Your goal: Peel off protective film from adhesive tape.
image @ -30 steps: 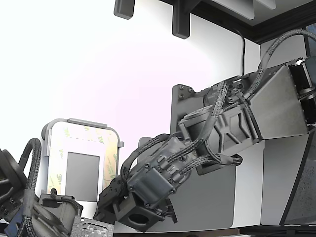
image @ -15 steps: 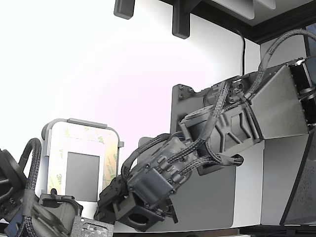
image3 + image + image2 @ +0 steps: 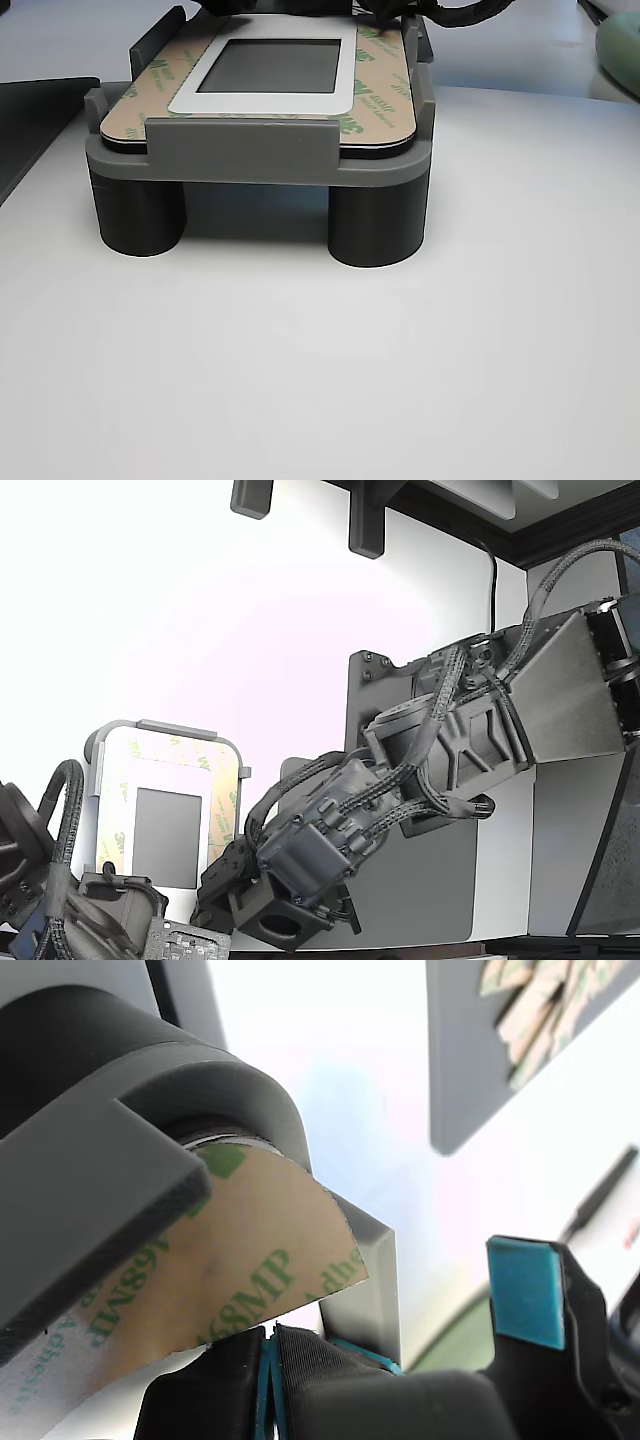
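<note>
The adhesive tape (image 3: 372, 95) frames a grey square (image 3: 283, 66) on a grey tray (image 3: 240, 150) raised on the white table (image 3: 320, 360), at the exterior view's lower left. The gripper (image 3: 272, 1348) is pinched shut on a corner of the protective film (image 3: 230, 1260) — cream, green-printed — which curls up off the tray's edge, close beside its wall.
</note>
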Robot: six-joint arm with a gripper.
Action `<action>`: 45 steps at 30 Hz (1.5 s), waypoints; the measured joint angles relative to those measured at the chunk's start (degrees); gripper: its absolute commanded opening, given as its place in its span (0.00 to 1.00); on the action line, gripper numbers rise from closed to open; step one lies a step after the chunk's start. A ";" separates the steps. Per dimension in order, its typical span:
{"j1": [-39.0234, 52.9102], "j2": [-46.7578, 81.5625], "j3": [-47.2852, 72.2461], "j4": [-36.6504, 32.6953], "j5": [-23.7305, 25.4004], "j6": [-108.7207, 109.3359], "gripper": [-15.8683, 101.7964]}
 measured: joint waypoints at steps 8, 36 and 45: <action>0.00 0.00 0.09 -0.18 0.09 0.00 0.09; 0.18 1.76 1.23 1.14 0.53 0.44 0.09; -0.88 2.20 3.34 -0.88 -0.79 0.00 0.09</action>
